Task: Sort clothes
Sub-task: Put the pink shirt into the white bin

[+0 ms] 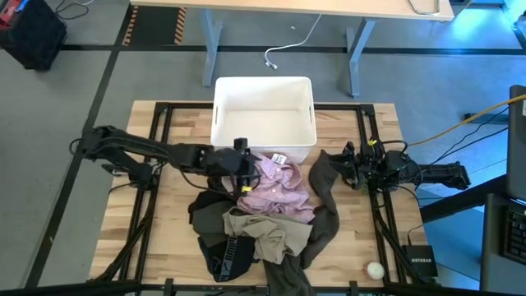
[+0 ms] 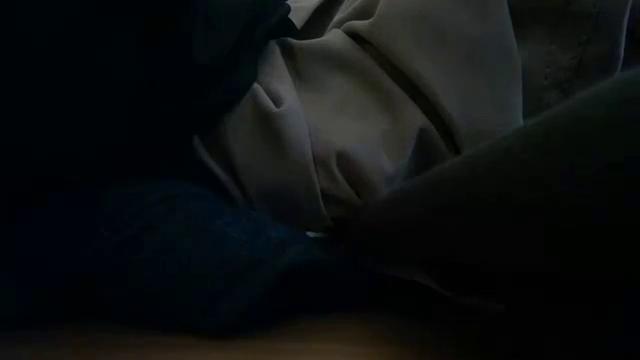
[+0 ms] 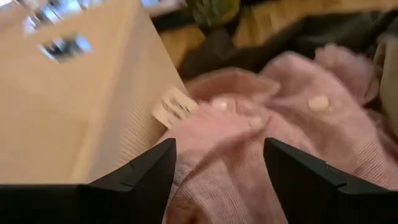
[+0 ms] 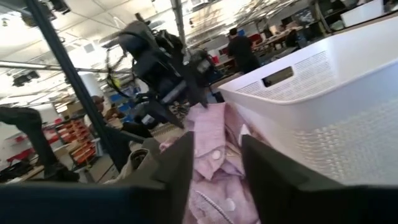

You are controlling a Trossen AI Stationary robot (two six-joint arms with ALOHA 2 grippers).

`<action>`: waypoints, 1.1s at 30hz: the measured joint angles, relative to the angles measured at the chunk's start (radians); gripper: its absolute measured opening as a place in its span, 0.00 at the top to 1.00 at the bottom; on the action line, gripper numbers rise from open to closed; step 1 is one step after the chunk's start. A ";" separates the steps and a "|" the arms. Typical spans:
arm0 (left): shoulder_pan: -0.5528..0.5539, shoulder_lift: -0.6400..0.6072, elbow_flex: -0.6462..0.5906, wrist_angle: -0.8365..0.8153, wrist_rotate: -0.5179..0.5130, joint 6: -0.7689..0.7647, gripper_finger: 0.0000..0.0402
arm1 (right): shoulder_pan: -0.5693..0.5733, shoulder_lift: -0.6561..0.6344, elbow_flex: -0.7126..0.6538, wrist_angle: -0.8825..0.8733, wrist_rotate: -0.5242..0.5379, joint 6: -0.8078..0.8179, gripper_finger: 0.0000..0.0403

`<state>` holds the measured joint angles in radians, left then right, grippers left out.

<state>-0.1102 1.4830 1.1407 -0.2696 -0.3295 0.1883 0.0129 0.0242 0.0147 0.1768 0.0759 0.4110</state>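
A heap of clothes lies on the wooden table in front of the white bin (image 1: 263, 115). A pink striped shirt (image 1: 283, 191) is on top, with a khaki piece (image 1: 265, 232) nearer, black pieces (image 1: 220, 256) at the near left, and a long olive-brown piece (image 1: 327, 193) on the right. My left gripper (image 1: 245, 171) is open, well above the table, over the shirt's left part beside the bin wall, with a hump of the shirt (image 3: 217, 134) between its fingers. My right gripper (image 1: 350, 163) is open at the olive-brown piece's far end and faces the shirt (image 4: 214, 155). My left gripper comes at the pink shirt's hump (image 3: 214, 146) from above, slanting from the table's left. One open finger (image 3: 146, 171) stands on each side of the hump. I cannot tell whether the fingers touch the cloth. The shirt lies slack on the heap.
The bin (image 4: 323, 93) stands close behind the shirt. Black frame rails (image 1: 160, 131) run along the table's sides. A small white ball (image 1: 375, 269) and a black box (image 1: 419, 261) lie at the near right corner. In the low view, clothes (image 2: 380, 130) lie right in front of the camera.
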 joint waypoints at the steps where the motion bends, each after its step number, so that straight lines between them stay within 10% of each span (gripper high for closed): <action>1: -0.002 0.011 0.000 0.000 0.026 -0.023 0.41 | 0.000 0.000 0.000 0.000 -0.006 -0.002 0.54; 9: 0.002 0.096 0.000 -0.032 0.114 -0.211 0.40 | 0.000 0.000 0.000 -0.082 -0.075 -0.048 0.36; 23: -0.001 0.312 0.006 -0.043 0.186 -0.299 0.42 | 0.000 0.013 -0.001 -0.181 -0.071 -0.136 0.34; 33: -0.007 0.302 0.002 -0.027 0.136 -0.260 0.91 | 0.000 0.013 -0.001 -0.175 -0.015 -0.155 0.34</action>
<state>-0.1169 1.7852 1.1423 -0.2970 -0.1936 -0.0714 0.0132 0.0368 0.0139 0.0017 0.0612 0.2562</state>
